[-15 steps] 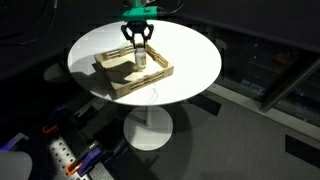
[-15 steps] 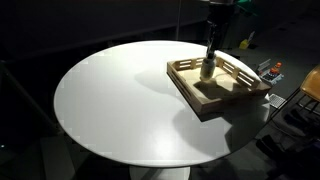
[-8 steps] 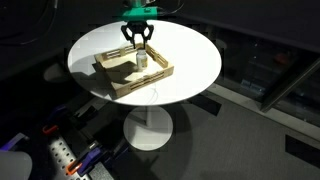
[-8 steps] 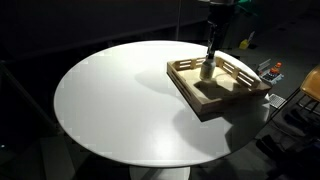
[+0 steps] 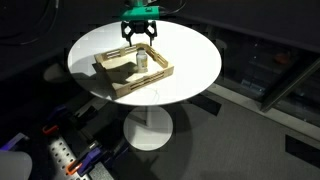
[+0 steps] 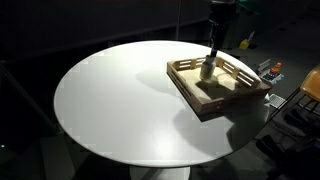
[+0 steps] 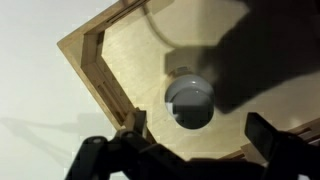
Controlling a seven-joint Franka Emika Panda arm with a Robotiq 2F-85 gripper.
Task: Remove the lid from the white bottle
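Hiding most of its own body, the white bottle (image 7: pixel 190 104) shows in the wrist view only as a round top, where the lid (image 7: pixel 190 100) reads as a greyish disc with a paler rim; whether it is seated tight cannot be told. A broad dark shadow covers part of the light wooden tray (image 7: pixel 92 76) floor beside the bottle, and the hand's fingers (image 7: pixel 108 158) are cut off by the lower edge of that view. In both exterior views the lid is too small to separate from the bottle (image 5: pixel 141 61) (image 6: pixel 207 70), and the arm runs out of the top of the picture. The hand (image 5: pixel 140 40) hangs straight down over the tray (image 5: pixel 108 78), directly above the bottle and apart from it, its two fingers spread wide and holding nothing. In an exterior view the hand (image 6: pixel 213 52) is seen edge-on, so the spread cannot be judged there. The bottle stands upright on the tray floor, inside the walls and toward the tray's far side, well away from its near corner (image 6: pixel 205 112). The tray rests on the round white worktop (image 5: pixel 195 60), off its centre
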